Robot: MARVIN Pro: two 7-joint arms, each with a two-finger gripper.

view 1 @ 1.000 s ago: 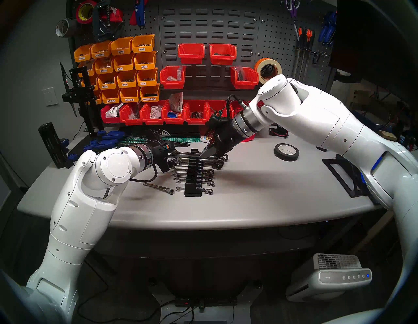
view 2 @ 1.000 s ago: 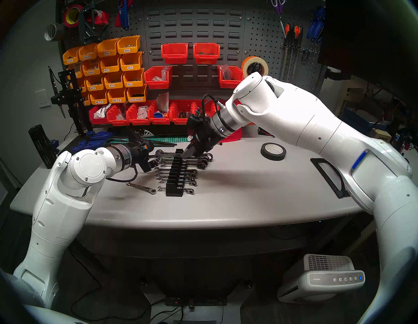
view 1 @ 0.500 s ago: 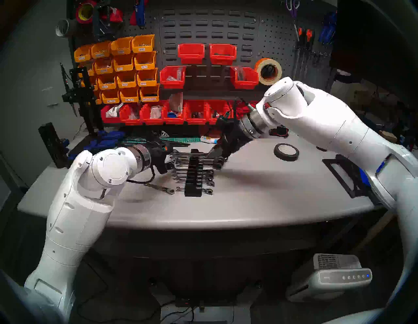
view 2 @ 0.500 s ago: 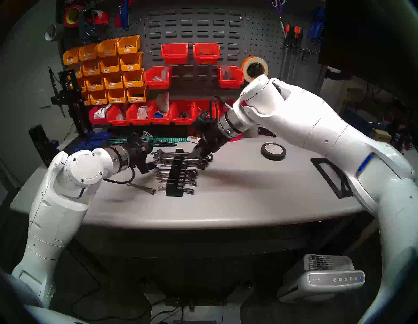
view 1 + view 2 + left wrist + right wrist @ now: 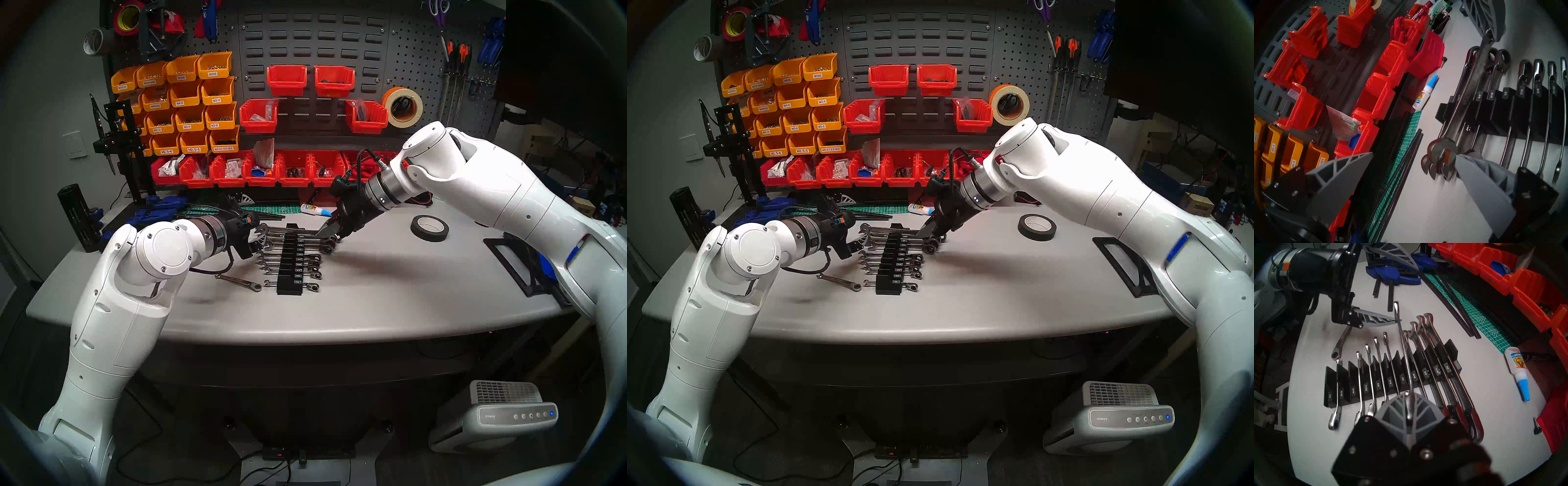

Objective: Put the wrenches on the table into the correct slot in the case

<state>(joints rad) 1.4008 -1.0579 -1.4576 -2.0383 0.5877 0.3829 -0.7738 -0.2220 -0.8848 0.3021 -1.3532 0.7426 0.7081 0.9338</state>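
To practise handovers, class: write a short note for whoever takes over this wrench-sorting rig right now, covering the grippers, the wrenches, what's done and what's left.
Right gripper: shut on the long chrome combination wrench, held slanted above the black plastic slotted rack, near the 1/2 and 9/16 labels.
Left gripper: open, one finger by that wrench's open-jaw end; contact unclear.
Done: long wrench picked up.
Left: seat it, then slot the short chrome wrench lying on the light-grey table.
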